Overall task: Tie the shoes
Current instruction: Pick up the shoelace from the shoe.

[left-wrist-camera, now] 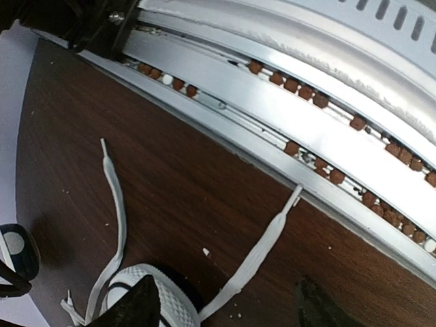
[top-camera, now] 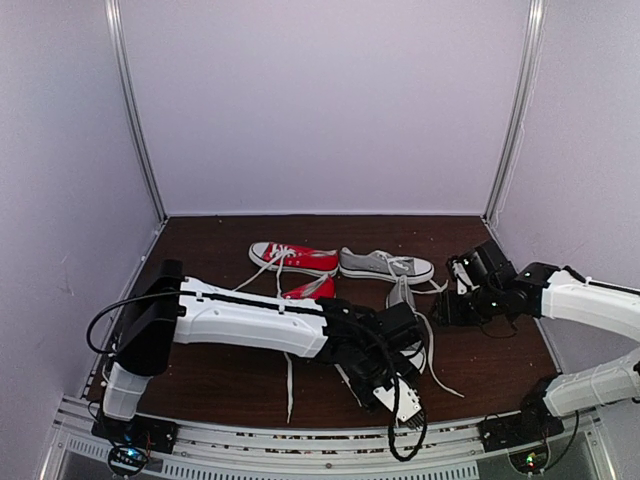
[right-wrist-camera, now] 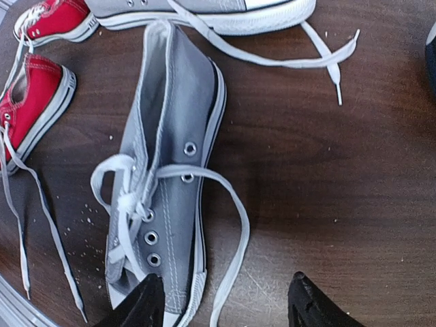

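Observation:
One grey shoe [right-wrist-camera: 174, 157] lies in the middle of the table with its white toe cap [left-wrist-camera: 160, 289] toward the near edge. Its laces form a loose knot and loop [right-wrist-camera: 126, 201] by the eyelets. The other grey shoe [top-camera: 385, 265] sits upright on its sole behind it. My left gripper [left-wrist-camera: 228, 310] hangs open over the toe cap, and a loose lace end [left-wrist-camera: 262, 248] runs on the table between its fingers. My right gripper [right-wrist-camera: 225, 310] is open just right of the shoe, above a slack lace loop [right-wrist-camera: 235, 231], holding nothing. From above, the left gripper [top-camera: 385, 385] hides the shoe's front; the right gripper [top-camera: 450, 298] is beside it.
Two red sneakers [top-camera: 290, 258] [top-camera: 310, 290] lie left of the grey pair, their laces trailing across the table [right-wrist-camera: 41, 204]. A metal rail [left-wrist-camera: 306, 136] runs along the table's near edge, close to the left gripper. White walls enclose the other three sides.

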Available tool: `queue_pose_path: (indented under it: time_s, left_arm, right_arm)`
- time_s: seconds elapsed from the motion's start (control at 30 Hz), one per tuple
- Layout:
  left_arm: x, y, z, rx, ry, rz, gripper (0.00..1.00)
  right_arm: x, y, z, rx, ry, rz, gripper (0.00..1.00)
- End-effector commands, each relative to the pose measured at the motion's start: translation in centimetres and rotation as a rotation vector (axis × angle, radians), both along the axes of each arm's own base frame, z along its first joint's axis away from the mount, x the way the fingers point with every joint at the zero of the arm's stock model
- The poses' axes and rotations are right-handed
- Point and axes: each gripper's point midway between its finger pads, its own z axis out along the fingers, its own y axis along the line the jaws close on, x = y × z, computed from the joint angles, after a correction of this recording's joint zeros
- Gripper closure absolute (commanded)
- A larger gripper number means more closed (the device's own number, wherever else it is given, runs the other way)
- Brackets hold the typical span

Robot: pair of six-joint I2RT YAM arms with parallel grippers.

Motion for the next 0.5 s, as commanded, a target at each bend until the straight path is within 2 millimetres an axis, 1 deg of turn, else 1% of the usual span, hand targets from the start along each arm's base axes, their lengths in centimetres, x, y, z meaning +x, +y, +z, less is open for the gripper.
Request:
queue_pose_path:
  time_s: [0.0, 0.07, 0.13, 0.2, 0.33, 0.4, 0.47]
  left_arm:
    - [-0.9, -0.3, -2.0, 0.045, -0.023, -0.104, 0.29]
    - [-0.4, -0.1, -3.0, 0.11, -0.041, -0.094, 0.29]
    - [0.0, -0.1, -3.8, 0.136, -0.061, -0.093, 0.28]
    - [0.1, -0.1, -4.2, 0.141, -0.077, -0.108, 0.28]
    - [1.1, -0.4, -5.5, 0.163, -0.135, -0.114, 0.32]
    - [1.9, 0.1, -6.5, 0.202, -0.179, -0.108, 0.35]
    - [3.1, 1.3, -7.9, 0.289, -0.242, -0.096, 0.39]
  right_arm:
    - [-1.9, -0.2, -1.5, 0.012, 0.068, 0.046, 0.38]
    - [-2.5, -0.5, -2.4, -0.003, 0.101, 0.054, 0.38]
    - [-3.2, -0.1, -3.2, 0.015, 0.133, 0.077, 0.38]
    - [-3.8, 0.4, -3.8, 0.038, 0.16, 0.102, 0.38]
    - [-4.2, 0.5, -4.6, 0.038, 0.191, 0.114, 0.38]
    - [-4.3, 0.8, -4.6, 0.051, 0.196, 0.122, 0.38]
    - [-4.5, 0.9, -4.4, 0.054, 0.198, 0.129, 0.38]
